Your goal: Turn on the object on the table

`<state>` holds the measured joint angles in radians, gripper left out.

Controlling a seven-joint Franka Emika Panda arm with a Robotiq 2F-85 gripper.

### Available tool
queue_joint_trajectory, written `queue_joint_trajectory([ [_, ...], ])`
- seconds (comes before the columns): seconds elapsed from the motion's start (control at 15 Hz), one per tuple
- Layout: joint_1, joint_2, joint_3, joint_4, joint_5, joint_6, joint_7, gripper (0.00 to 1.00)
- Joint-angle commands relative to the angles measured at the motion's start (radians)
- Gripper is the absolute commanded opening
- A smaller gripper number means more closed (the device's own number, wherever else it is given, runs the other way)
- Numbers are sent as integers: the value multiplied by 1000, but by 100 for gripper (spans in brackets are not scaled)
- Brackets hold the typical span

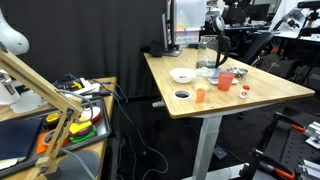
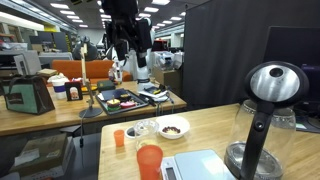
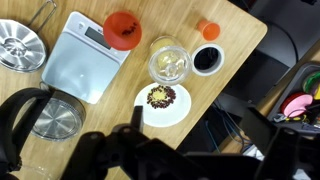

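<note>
The glass kettle point(image 1: 210, 52) with black handle and lid stands at the far side of the wood-topped table point(image 1: 270, 92). It is close up in an exterior view point(image 2: 262, 120), and the wrist view shows it from above at the lower left point(image 3: 45, 115). My gripper point(image 2: 132, 52) hangs high above the table with its fingers apart and nothing between them. In the wrist view the gripper point(image 3: 200, 140) is a dark blur over the table's edge, well to the right of the kettle.
On the table are a white scale point(image 3: 85, 55), a red cup point(image 3: 122, 30), a clear glass point(image 3: 168, 62), a small orange cup point(image 3: 207, 30), a white-rimmed cable hole, a white bowl point(image 3: 160, 100) and a metal lid point(image 3: 20, 45). A cluttered bench point(image 1: 60, 110) stands beside the table.
</note>
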<state>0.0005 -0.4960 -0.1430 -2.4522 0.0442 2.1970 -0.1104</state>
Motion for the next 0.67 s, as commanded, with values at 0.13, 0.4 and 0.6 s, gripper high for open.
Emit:
queue_joint_trajectory([
  [0.13, -84, 167, -4, 53, 29, 85, 157, 100],
  [0.4, -149, 248, -27, 25, 46, 118, 284, 100],
  [0.6, -194, 282, -26, -22, 2, 157, 380, 100],
])
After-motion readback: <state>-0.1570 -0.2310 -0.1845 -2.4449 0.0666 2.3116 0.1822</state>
